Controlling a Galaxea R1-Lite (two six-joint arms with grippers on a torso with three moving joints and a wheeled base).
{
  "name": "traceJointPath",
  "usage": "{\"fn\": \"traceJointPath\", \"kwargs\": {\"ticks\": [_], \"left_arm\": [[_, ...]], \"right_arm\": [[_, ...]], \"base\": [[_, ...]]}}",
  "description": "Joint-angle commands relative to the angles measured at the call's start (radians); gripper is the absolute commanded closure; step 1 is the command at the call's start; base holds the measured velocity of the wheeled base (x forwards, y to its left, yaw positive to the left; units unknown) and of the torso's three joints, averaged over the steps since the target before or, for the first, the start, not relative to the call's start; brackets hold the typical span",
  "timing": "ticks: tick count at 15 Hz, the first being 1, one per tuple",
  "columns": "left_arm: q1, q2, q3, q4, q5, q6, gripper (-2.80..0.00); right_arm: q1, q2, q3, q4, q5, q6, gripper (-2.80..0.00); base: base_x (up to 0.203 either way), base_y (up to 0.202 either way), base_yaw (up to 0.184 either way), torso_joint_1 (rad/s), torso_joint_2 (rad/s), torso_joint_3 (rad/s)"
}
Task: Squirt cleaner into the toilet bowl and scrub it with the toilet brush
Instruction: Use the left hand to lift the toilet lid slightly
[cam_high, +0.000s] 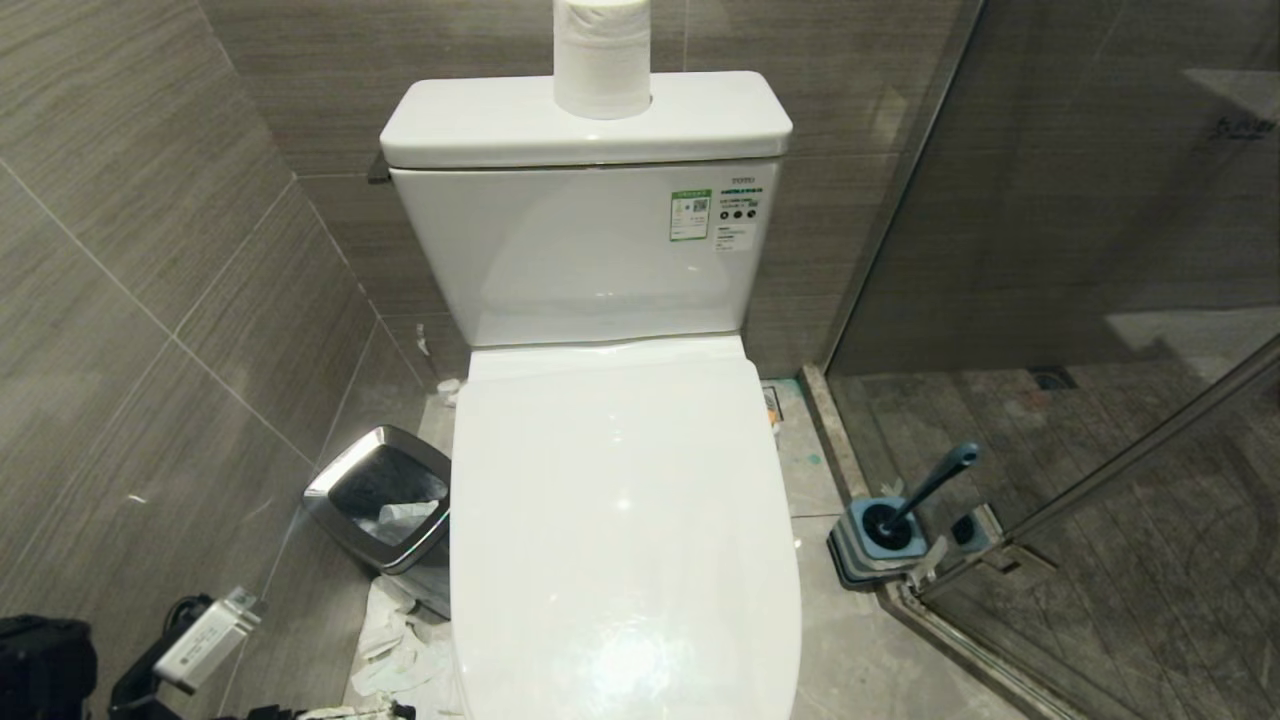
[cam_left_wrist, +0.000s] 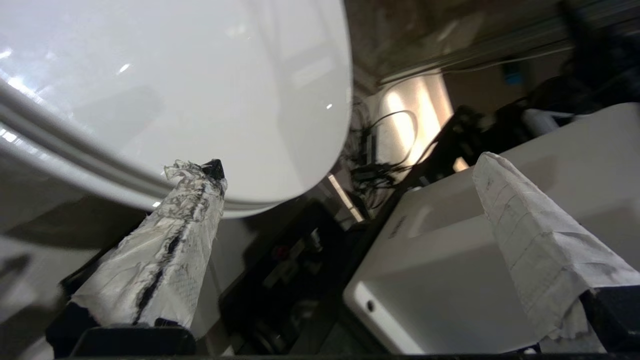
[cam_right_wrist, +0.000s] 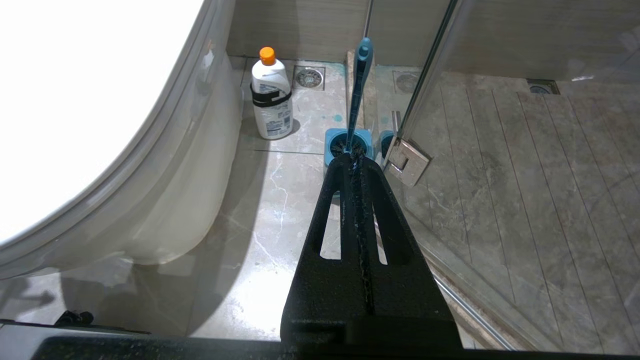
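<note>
The toilet's white lid (cam_high: 620, 520) is down, so the inside of the toilet bowl is hidden; the bowl's outer wall (cam_right_wrist: 190, 190) shows in the right wrist view. My left gripper (cam_left_wrist: 350, 165) is open wide and empty, its paper-wrapped fingers (cam_left_wrist: 200, 200) off to the left of the lid. The toilet brush (cam_high: 935, 480) stands in its blue holder (cam_high: 880, 540) on the floor right of the toilet. The cleaner (cam_right_wrist: 271, 95), a white bottle with an orange cap, stands beside the bowl. My right gripper (cam_right_wrist: 352, 160) is shut and empty, hanging above the floor short of the holder (cam_right_wrist: 348, 142).
A steel waste bin (cam_high: 385, 510) stands left of the toilet with crumpled paper (cam_high: 400, 640) on the floor by it. A paper roll (cam_high: 602, 55) sits on the tank. The glass shower door (cam_high: 1100, 300) and its hinge (cam_right_wrist: 407, 160) close off the right side.
</note>
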Motion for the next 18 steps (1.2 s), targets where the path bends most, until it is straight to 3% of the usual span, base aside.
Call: {"fn": "traceJointPath", "kwargs": {"ticks": [1, 3, 8, 16, 18], "left_arm": [[-0.078, 0.012, 0.000, 0.047, 0.154, 0.041, -2.80], [-0.139, 0.049, 0.000, 0.076, 0.258, 0.086, -2.80], [-0.146, 0.182, -0.018, 0.052, 0.268, 0.088, -2.80], [-0.242, 0.570, -0.003, -0.406, 0.264, 0.030, -2.80], [-0.249, 0.594, 0.000, -0.449, 0.265, 0.024, -2.80]], "right_arm": [[-0.001, 0.001, 0.000, 0.000, 0.001, -0.001, 0.00], [-0.001, 0.001, 0.000, 0.000, 0.001, -0.001, 0.00], [0.001, 0.001, 0.000, 0.000, 0.001, -0.001, 0.00], [0.000, 0.001, 0.000, 0.000, 0.001, -0.001, 0.00], [0.000, 0.001, 0.000, 0.000, 0.001, -0.001, 0.00]], "base": [[0.000, 0.000, 0.000, 0.000, 0.00, 0.000], [0.000, 0.000, 0.000, 0.000, 0.00, 0.000], [0.000, 0.000, 0.000, 0.000, 0.00, 0.000], [0.000, 0.000, 0.000, 0.000, 0.00, 0.000], [0.000, 0.000, 0.000, 0.000, 0.00, 0.000]]}}
